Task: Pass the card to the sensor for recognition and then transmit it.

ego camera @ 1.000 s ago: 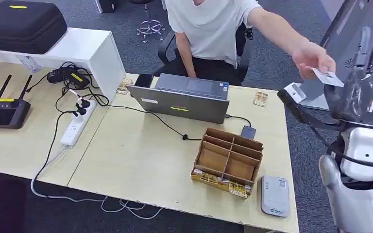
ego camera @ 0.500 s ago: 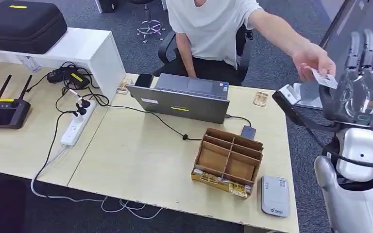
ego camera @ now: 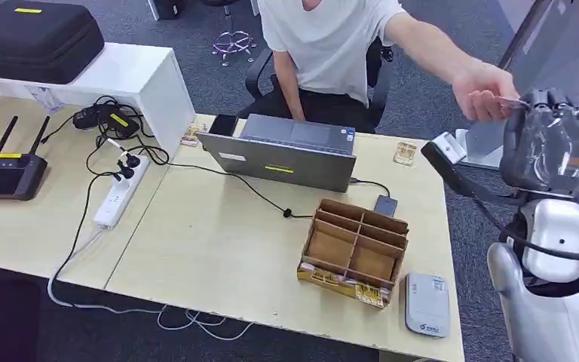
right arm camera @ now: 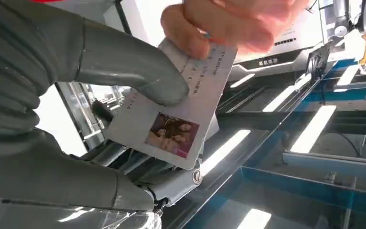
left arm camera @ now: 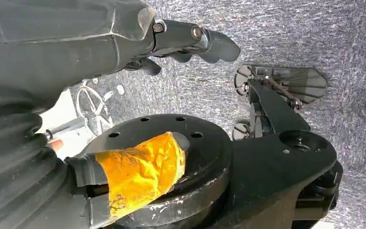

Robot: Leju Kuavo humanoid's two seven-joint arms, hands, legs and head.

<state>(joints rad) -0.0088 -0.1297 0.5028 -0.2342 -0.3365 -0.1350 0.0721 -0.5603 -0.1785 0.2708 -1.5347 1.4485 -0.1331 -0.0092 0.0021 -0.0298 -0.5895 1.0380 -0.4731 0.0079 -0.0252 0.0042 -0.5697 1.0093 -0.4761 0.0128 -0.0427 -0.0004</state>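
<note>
While the handover is under way, the holdings stand as follows, largest first. Table point(ego camera: 219, 249): pale wood, carrying the items below. Laptop point(ego camera: 286, 154): half shut, at the far edge, before the seated person. Divided box point(ego camera: 356, 249): cardboard, open compartments, near the front edge. Sensor point(ego camera: 427, 303): flat grey pad just beside the box, well apart from the card, presumably the reader the task means. Right hand point(ego camera: 550, 143): raised off the table's right end, thumb pressed on the card's face and fingers point(right arm camera: 138, 164) behind it, so it holds the card. Person's hand point(ego camera: 482, 94): gripping the same card at its far end. Left hand point(left arm camera: 124, 38): hanging toward the floor, fingers partly curled; it is empty. Card point(right arm camera: 171, 109): white, small photo and print, held jointly in the air. Handling note: firm the pinch before the person lets go, keep the thumb off the printed end if possible, then lower the card flat onto the sensor, steering wide of the box wall.
</note>
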